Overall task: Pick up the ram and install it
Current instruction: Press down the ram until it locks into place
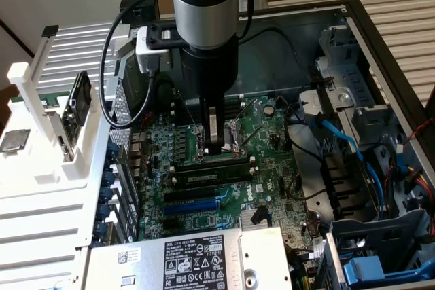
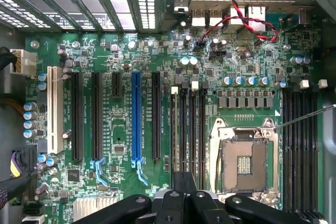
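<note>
My gripper (image 1: 218,146) hangs straight down over the green motherboard (image 1: 272,140) inside the open computer case, fingers shut together. Its tips rest at the row of long black memory slots (image 1: 207,171) beside the CPU socket (image 1: 234,137). A long narrow stick with a green edge, the ram (image 1: 197,161), lies along the slot right under the fingertips and looks seated there, not held. In the wrist view the shut gripper (image 2: 185,182) sits over the memory slots (image 2: 188,129), next to the open CPU socket (image 2: 244,163). I cannot pick out the ram edge-on in that view.
A blue expansion slot (image 1: 194,205) and the power supply (image 1: 197,256) lie toward the camera from the slots. Drive cages and blue cables (image 1: 353,147) fill the exterior view's right. A white rack (image 1: 47,127) stands at its left. Red and black wires (image 2: 236,17) cross the board's rear ports.
</note>
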Robot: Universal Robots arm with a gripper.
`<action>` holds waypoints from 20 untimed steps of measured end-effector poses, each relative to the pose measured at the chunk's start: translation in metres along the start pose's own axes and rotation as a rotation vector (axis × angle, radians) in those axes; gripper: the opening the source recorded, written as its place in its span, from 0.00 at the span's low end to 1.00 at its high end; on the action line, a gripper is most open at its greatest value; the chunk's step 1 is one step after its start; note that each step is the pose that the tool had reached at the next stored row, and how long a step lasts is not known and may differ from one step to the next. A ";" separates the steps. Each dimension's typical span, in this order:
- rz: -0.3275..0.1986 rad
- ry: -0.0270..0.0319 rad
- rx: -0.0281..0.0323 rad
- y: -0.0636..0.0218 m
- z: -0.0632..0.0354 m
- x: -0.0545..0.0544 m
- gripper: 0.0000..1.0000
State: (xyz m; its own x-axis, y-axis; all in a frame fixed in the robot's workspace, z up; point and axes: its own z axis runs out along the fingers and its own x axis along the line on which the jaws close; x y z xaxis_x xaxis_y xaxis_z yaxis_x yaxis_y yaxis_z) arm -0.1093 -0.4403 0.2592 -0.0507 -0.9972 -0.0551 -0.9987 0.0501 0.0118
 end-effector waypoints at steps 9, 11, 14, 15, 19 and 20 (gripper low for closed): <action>0.214 -0.0034 0.0119 0.0000 0.0030 0.000 0.10; 0.259 -0.0039 0.0144 0.0000 0.0030 0.000 0.10; 0.327 -0.0048 0.0183 0.0000 0.0030 0.000 0.10; 0.356 -0.0051 0.0198 0.0000 0.0030 0.000 0.10; 0.415 -0.0058 0.0231 0.0000 0.0030 0.000 0.10; 0.429 -0.0060 0.0239 0.0000 0.0030 0.000 0.10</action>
State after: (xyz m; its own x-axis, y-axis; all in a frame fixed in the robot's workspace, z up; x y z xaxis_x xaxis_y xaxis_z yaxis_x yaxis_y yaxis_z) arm -0.1093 -0.4403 0.2561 -0.4618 -0.8852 -0.0561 -0.8869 0.4619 0.0118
